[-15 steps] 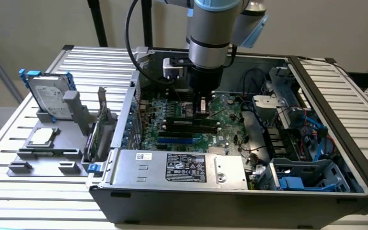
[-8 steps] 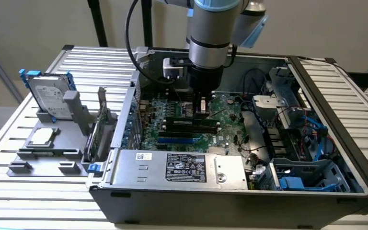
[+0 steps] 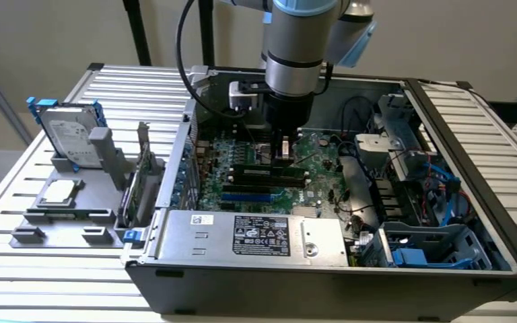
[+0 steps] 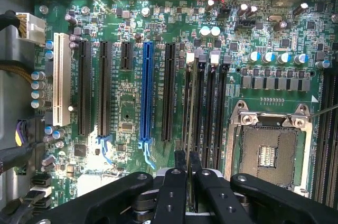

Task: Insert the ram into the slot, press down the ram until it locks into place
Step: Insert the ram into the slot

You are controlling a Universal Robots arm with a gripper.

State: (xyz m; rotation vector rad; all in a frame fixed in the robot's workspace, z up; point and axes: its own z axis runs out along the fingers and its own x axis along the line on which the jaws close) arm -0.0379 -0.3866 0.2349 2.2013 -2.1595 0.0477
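My gripper (image 3: 282,156) hangs low inside the open computer case, just over the black memory slots (image 3: 266,176). In the wrist view its two black fingers (image 4: 178,165) stand close together, shut on the ram (image 4: 194,109). The ram shows edge-on as a thin dark strip running away from the fingertips. It lies along one of the parallel memory slots (image 4: 217,113), second from the blue slot's side; I cannot tell whether it touches the slot or how deep it sits. Small pale and grey end latches (image 4: 190,57) show at the slots' far ends.
The square metal processor socket (image 4: 269,152) lies beside the memory slots, the blue slot (image 4: 146,92) and a white slot (image 4: 62,78) on the other side. Outside the case a grey fixture (image 3: 61,215) holds a hard drive (image 3: 68,134) and an upright green card (image 3: 137,195). The power supply (image 3: 240,232) walls the near side.
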